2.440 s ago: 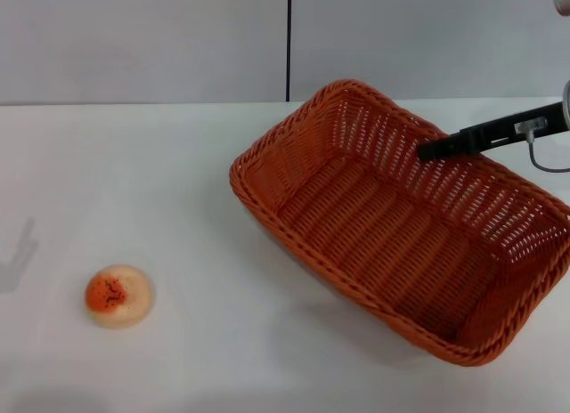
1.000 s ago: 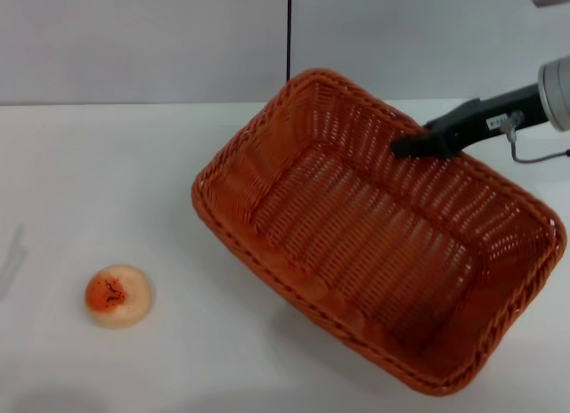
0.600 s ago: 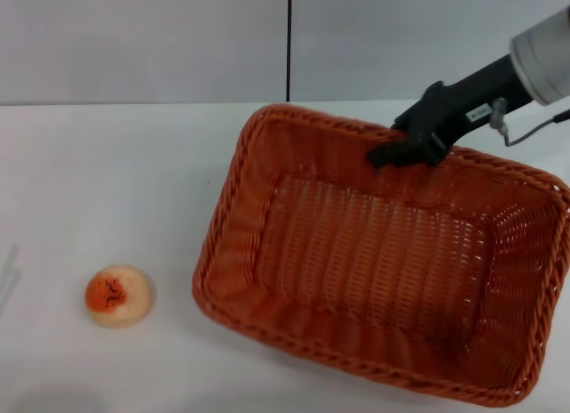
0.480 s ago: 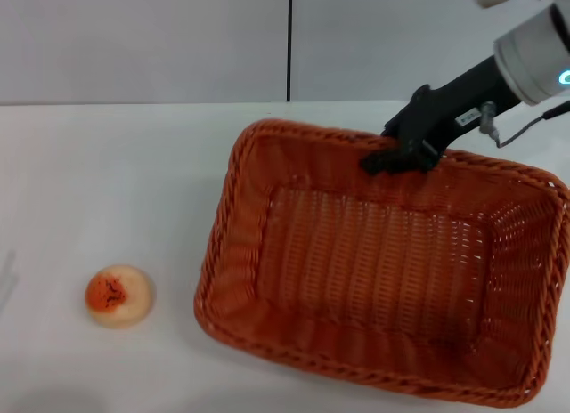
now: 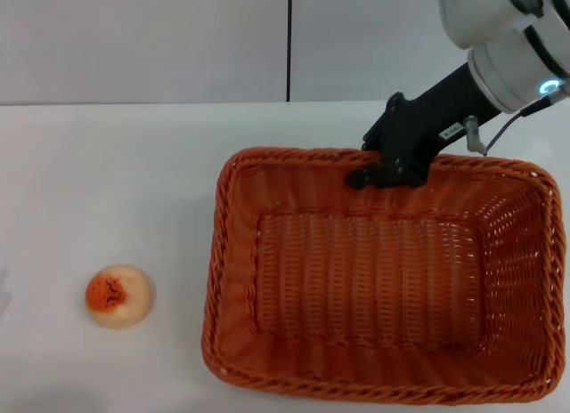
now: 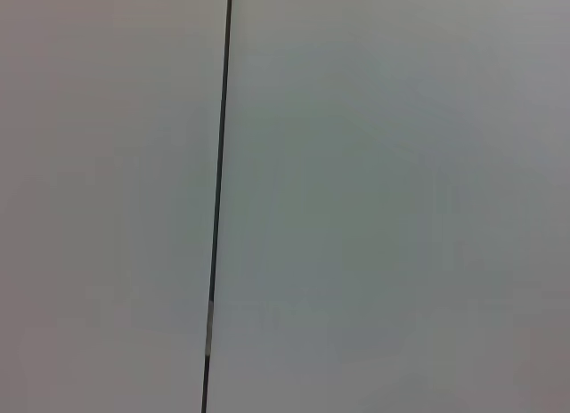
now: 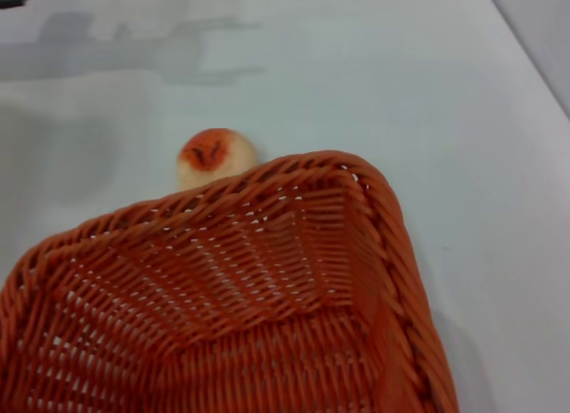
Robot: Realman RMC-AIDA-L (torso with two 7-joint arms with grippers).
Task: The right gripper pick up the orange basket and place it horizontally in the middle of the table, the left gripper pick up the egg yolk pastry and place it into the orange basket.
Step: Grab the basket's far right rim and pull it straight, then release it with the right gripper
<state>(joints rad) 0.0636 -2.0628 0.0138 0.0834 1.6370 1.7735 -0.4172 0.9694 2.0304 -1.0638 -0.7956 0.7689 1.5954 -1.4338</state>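
Basket (image 5: 374, 279) holds nothing; right tool (image 5: 385, 168) clamped on far rim; pastry (image 5: 118, 295) outside.

You've got the orange basket (image 5: 378, 275) lying level, open side up, long side across the table (image 5: 107, 182), empty. The egg yolk pastry (image 5: 118, 295) sits dome-up on the table, apart to the basket's left.

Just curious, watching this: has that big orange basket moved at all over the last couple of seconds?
Yes. The orange basket has turned from diagonal to level, its near-left corner swinging toward the unmoved egg yolk pastry, held by the right gripper.
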